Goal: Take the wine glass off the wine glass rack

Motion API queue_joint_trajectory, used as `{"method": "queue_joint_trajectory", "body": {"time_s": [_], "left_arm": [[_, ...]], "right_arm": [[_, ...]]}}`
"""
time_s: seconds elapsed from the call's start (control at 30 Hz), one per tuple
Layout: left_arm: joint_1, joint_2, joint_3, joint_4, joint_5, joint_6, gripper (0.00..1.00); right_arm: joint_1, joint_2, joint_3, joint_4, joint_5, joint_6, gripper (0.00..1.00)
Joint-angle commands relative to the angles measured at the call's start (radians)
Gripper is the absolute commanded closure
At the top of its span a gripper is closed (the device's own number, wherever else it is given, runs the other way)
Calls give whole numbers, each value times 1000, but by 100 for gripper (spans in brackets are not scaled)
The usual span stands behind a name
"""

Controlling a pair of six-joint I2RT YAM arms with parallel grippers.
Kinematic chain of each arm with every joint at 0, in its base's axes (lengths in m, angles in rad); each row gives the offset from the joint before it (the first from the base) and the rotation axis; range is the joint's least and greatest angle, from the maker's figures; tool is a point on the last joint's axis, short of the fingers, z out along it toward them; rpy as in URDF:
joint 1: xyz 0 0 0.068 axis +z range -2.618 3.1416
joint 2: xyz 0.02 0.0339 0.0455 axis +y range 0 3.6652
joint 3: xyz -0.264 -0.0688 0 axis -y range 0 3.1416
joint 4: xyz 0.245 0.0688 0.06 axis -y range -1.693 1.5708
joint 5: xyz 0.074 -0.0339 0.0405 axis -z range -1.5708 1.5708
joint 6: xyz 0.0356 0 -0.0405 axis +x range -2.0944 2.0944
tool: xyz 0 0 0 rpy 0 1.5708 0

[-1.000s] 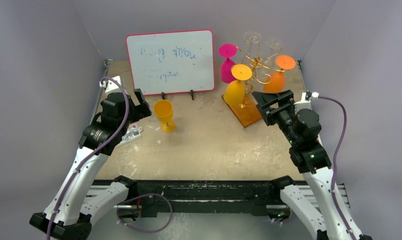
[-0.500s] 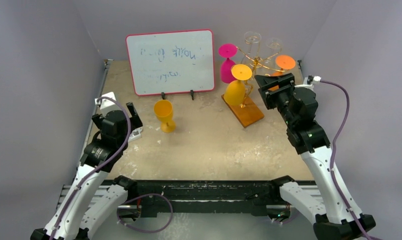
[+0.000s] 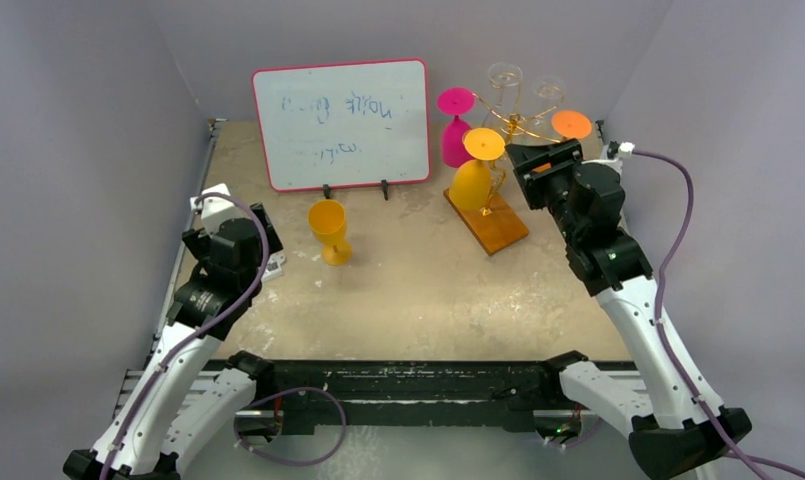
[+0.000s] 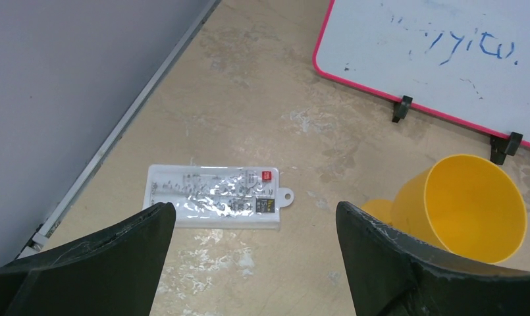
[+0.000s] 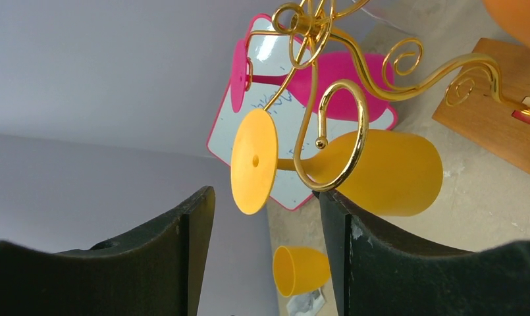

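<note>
"So, the bench's [image 3: 398, 290] far right corner for the rack [image 3: 493, 228] — why?"
"Right arm's reach, I'd say. The yellow glass [image 5: 380, 172] hangs upside down off a curl, right gripper [image 5: 265, 191] facing it, jaws apart, empty — left gripper [image 4: 253, 207] apart too."

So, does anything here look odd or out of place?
Nothing spilled or broken. One yellow wine glass stands alone on the table, away from the wine glass rack where other glasses hang upside down. A clear plastic packet lies loose near the table's left edge.
</note>
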Motion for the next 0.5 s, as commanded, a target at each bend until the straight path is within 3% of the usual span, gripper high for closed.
{"method": "queue_joint_trajectory", "body": {"time_s": [0.0,0.17,0.47], "left_arm": [[-4,-24,-35,93,-60,-18,9],[-4,11,-38,99,-45,-17,9],[-4,-10,-46,105,-57,-16,9]], "right_arm": [[11,13,56,31,27,-31,39],[41,54,91,42,33,-61,47],[185,111,122,-9,288,-27,48]]}}
